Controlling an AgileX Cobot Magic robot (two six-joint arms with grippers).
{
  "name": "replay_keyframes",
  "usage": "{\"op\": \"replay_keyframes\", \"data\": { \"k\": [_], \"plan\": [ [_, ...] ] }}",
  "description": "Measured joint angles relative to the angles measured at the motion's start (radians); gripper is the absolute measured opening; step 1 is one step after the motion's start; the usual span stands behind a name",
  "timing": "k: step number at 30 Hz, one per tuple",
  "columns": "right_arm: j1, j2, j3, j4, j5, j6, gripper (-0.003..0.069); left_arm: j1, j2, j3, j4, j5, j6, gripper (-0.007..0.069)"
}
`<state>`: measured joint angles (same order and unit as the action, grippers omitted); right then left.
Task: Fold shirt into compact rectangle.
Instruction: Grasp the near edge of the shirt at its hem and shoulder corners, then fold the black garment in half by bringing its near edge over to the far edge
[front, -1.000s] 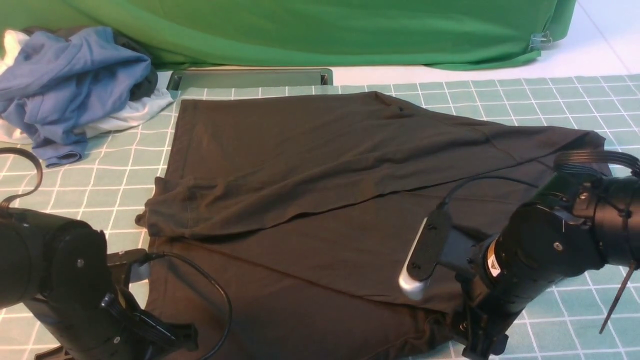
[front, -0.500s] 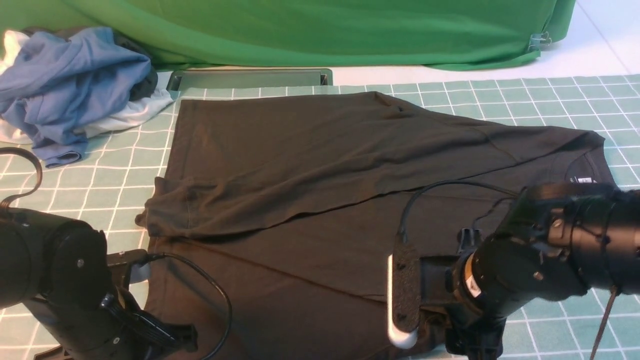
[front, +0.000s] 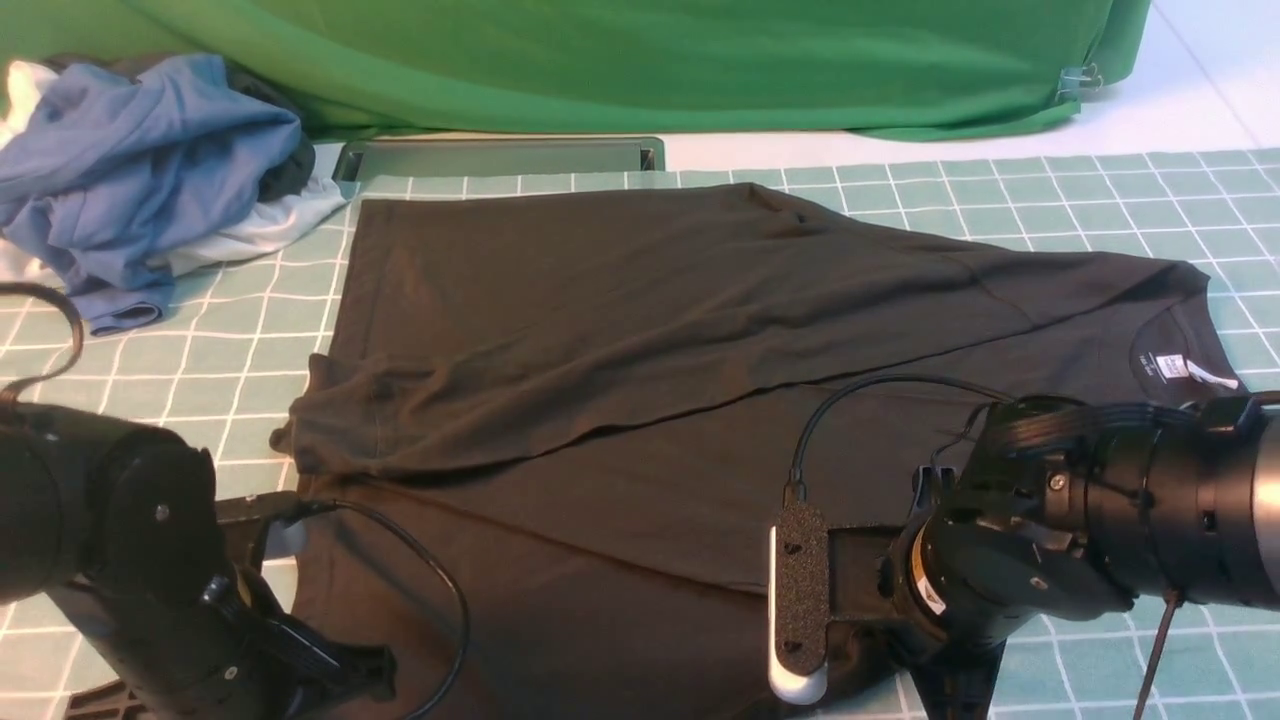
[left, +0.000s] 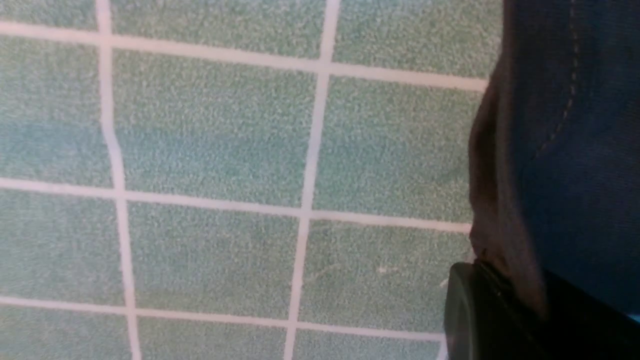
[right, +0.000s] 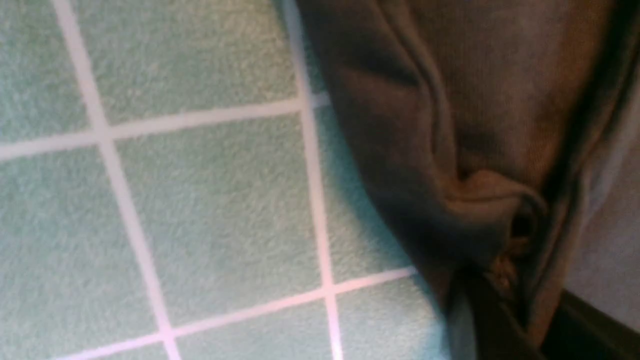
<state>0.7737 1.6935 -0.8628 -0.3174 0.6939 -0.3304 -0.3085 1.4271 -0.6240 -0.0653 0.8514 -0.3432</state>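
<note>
The black shirt (front: 640, 330) lies spread on the green checked mat (front: 1100, 190), its far side folded over toward the middle and its white neck label (front: 1190, 370) at the right. My left gripper (left: 520, 305) is low at the near left and is shut on the shirt's hemmed edge (left: 550, 150). At the near right my right gripper (right: 505, 300) is shut on a bunched fold of the shirt's edge (right: 480, 200). In the front view both sets of fingertips are hidden under the arms.
A pile of blue and white garments (front: 140, 170) sits at the far left of the mat. A grey slotted plate (front: 500, 157) lies behind the shirt, below the green backdrop (front: 640, 60). Bare mat squares (left: 200, 150) lie beside both grips.
My right arm swung lower and toward the shirt's near edge, uncovering the neck label, and its jaws closed on the fabric. The left arm stayed put.
</note>
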Motion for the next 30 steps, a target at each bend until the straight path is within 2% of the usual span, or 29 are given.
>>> {"op": "replay_keyframes", "data": {
  "k": [5, 13, 24, 29, 30],
  "plan": [
    [0.019, -0.070, 0.007, 0.033, 0.069, 0.106, 0.0073, 0.000, -0.040, -0.015, 0.002, 0.038, 0.002, 0.0031],
    [0.021, -0.196, 0.134, 0.195, 0.116, 0.139, 0.0073, 0.000, -0.101, 0.015, -0.006, 0.043, 0.004, 0.0031],
    [0.010, -0.200, 0.106, 0.206, 0.096, 0.192, 0.0073, 0.000, -0.117, -0.055, -0.008, 0.047, -0.008, 0.0031],
    [-0.088, -0.189, 0.002, 0.206, 0.083, 0.256, 0.0073, 0.056, -0.101, -0.179, -0.021, -0.030, -0.016, 0.0031],
    [-0.135, -0.173, -0.043, 0.207, 0.078, 0.263, 0.0073, 0.102, -0.076, -0.239, -0.043, -0.044, -0.012, 0.0031]
  ]
}}
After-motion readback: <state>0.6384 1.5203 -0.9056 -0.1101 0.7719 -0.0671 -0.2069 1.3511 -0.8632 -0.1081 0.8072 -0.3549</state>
